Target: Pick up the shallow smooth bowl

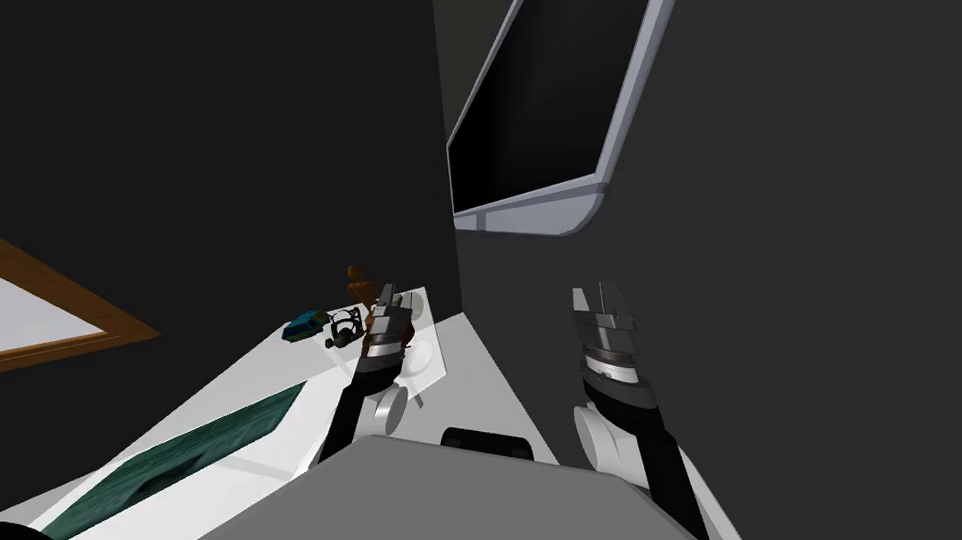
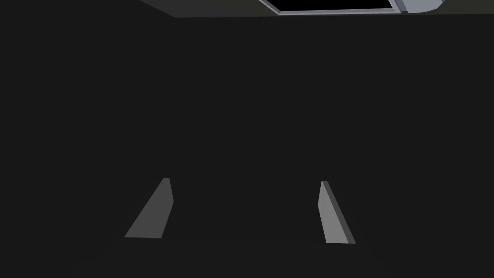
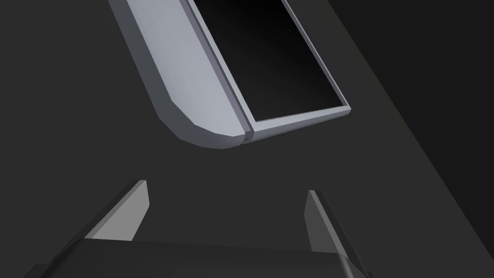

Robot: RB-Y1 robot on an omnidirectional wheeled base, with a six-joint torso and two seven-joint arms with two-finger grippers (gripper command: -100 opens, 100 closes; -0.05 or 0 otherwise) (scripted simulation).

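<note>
The head view is the one with the actual scene. A white counter (image 1: pixel 265 375) runs away from me, and the left gripper (image 1: pixel 390 297) hangs over its far end. The bowl (image 1: pixel 422 358) is a shallow, plain white round dish with a smooth rim. It sits on the counter just beside the left forearm, back behind the fingertips rather than between them. It's round, so there's no long axis to speak of, and it looks to sit flat with the open side up, though it's too small to be sure. A second pale round piece (image 1: pixel 419 306) lies just past the gripper's tips on the same side. On the gripper's other side are a brown thing (image 1: pixel 357 278), a black-and-white thing (image 1: pixel 344 327) and a blue-green thing (image 1: pixel 305 326).

The left wrist view adds what the head view can't: the left gripper (image 2: pixel 243 182) is spread wide with nothing held, facing a flat dark surface. The right gripper (image 1: pixel 596 298) is raised off to the side, well apart from the bowl. In its own wrist view the right gripper (image 3: pixel 226 188) is also spread wide and holding nothing.
</note>
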